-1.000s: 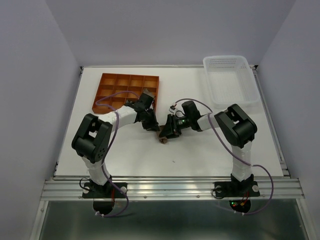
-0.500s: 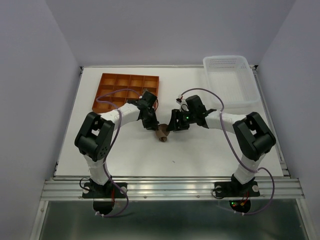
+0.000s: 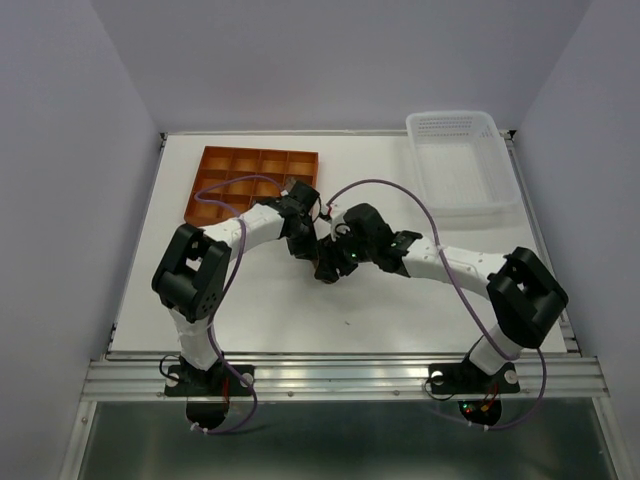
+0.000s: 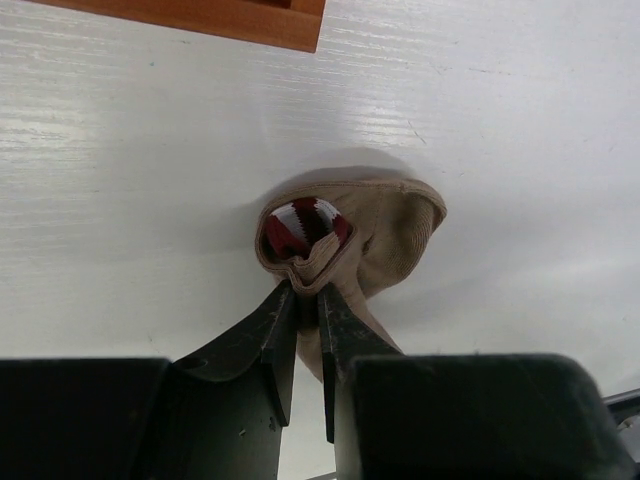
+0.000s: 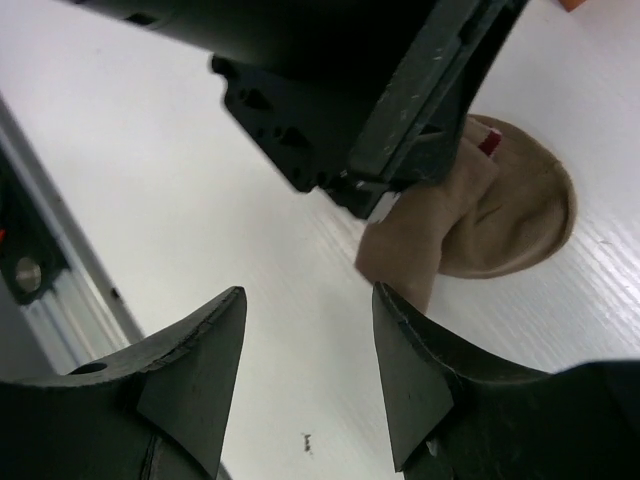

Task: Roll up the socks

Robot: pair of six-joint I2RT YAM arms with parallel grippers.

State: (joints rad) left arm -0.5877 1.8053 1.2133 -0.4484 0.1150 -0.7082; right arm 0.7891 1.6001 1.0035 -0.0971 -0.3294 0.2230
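Observation:
A tan-brown sock with a red-white striped part lies bundled on the white table. My left gripper is shut on a fold at the bundle's near edge. In the right wrist view the same sock lies beyond the left gripper's black body. My right gripper is open, and its right fingertip is close to the sock's hanging flap, with only bare table between the jaws. From above, both grippers meet mid-table, left gripper and right gripper, and they hide the sock.
An orange compartment tray sits at the back left, its corner just beyond the sock. A white plastic basket stands at the back right. The table's near edge rail shows at left in the right wrist view.
My right arm has swung left and stretched out over the sock, its jaws a little wider than before. The left gripper has kept its pinch and shifted slightly.

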